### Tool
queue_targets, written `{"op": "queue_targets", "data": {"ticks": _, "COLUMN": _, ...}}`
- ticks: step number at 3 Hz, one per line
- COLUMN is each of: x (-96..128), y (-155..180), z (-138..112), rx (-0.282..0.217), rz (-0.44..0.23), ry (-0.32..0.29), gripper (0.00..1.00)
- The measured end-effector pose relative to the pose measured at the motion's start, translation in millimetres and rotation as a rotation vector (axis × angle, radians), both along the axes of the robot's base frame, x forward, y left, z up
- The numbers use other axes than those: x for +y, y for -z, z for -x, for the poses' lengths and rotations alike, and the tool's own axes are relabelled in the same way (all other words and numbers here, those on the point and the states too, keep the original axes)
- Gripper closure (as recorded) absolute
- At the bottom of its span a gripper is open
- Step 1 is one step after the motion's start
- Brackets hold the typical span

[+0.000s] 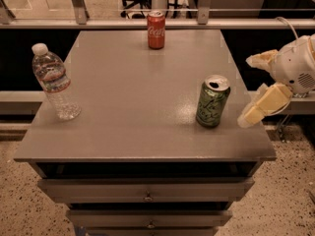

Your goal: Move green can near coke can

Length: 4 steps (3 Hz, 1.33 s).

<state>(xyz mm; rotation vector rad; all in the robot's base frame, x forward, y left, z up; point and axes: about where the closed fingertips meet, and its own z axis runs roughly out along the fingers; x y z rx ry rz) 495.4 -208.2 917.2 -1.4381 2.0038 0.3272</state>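
Observation:
The green can (212, 101) stands upright on the grey table (128, 102), near its right edge toward the front. The coke can (156, 30) stands upright at the table's far edge, near the middle. My gripper (253, 88) hangs just off the table's right edge, a short way right of the green can and at about its height. It is open and empty, with one cream finger (263, 107) low and the other (261, 59) above it. It does not touch the can.
A clear plastic water bottle (54, 81) with a white cap stands near the table's left edge. Drawers sit under the tabletop at the front. A rail and glass partition run behind the table.

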Motion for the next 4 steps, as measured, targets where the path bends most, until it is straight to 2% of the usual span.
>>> {"op": "queue_targets", "data": {"ticks": 1, "x": 18.3, "y": 12.6, "z": -10.2, "rx": -0.022, "rz": -0.201, "ry": -0.018, "gripper": 0.00}}
{"op": "queue_targets", "data": {"ticks": 2, "x": 49.6, "y": 17.8, "z": -12.6, "rx": -0.033, "rz": -0.407, "ry": -0.038, "gripper": 0.00}}
{"op": "queue_targets", "data": {"ticks": 3, "x": 72.0, "y": 24.6, "z": -14.5, "rx": -0.027, "rz": -0.504, "ry": -0.053, "gripper": 0.00}}
{"op": "queue_targets", "data": {"ticks": 4, "x": 82.3, "y": 33.4, "z": -19.4, "rx": -0.038, "rz": -0.561, "ry": -0.046, "gripper": 0.16}}
